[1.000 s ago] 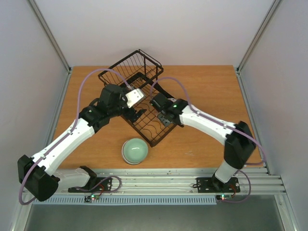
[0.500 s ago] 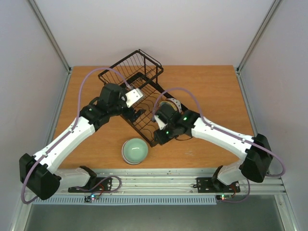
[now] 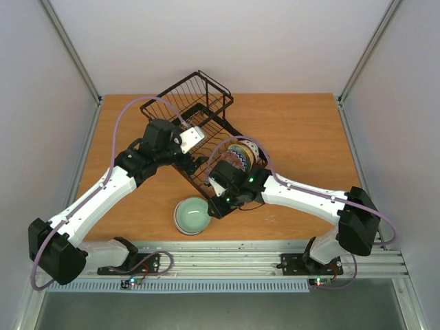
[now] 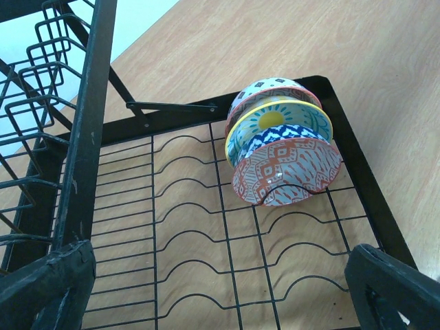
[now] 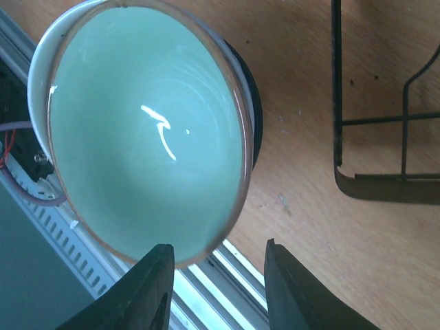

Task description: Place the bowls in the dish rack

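Note:
A pale mint green bowl [image 3: 192, 214] [image 5: 144, 137] sits upright on the table just in front of the dish rack [image 3: 206, 96]. My right gripper [image 3: 218, 203] [image 5: 216, 275] hangs at the bowl's right rim, open, with its two fingers on either side of the rim and the outer finger [image 5: 295, 289] clear of it. Three patterned bowls [image 3: 240, 157] stand on edge in the rack's slots, the pink-red one [image 4: 285, 172] in front. My left gripper [image 3: 196, 163] [image 4: 220, 295] hovers wide open over the rack's bare wire floor [image 4: 185, 227], holding nothing.
The rack's raised wire basket [image 4: 41, 137] stands at its far left end. A corner of the rack frame [image 5: 371, 189] lies close to the mint bowl. The metal rail [image 3: 227, 256] of the table's near edge runs just in front of that bowl.
My right arm swung from above the rack down to the mint bowl at the near edge, uncovering the patterned bowls, and its jaws narrowed. The left arm has barely moved.

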Available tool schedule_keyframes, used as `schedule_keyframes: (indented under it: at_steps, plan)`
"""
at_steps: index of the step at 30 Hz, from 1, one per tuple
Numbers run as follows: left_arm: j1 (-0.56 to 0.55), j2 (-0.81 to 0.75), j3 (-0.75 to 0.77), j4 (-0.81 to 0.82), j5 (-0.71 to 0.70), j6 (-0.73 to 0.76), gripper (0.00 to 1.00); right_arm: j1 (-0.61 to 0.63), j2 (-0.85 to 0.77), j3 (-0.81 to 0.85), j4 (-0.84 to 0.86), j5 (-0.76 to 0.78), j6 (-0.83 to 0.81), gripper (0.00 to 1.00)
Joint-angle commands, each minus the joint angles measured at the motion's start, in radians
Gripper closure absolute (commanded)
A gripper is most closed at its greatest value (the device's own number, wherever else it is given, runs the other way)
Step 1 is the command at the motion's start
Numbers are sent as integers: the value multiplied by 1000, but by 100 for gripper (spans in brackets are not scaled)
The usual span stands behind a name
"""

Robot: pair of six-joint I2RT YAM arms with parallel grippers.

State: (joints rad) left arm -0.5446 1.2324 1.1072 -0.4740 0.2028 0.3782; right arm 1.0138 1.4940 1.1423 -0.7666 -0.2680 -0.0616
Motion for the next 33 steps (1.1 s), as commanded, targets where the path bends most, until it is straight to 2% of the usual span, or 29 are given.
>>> schedule_keyframes:
  at_steps: [1,8,17,25,33]
  plan:
    - [7,2,19,23,-6,1,1,9,50,-2,80,4,40,64]
    - [33,-7,14,44,-71,-4,1,12,110,2,126,20,56,71]
    - [48,-8,11,45,-51,-12,1,21,103,1,108,63,58,98]
    - [49,-13,21,23,-47,-6,1,26,24,8,79,160,86,99]
    - [48,-7,53,-54,21,16,1,26,-107,25,27,289,104,99]
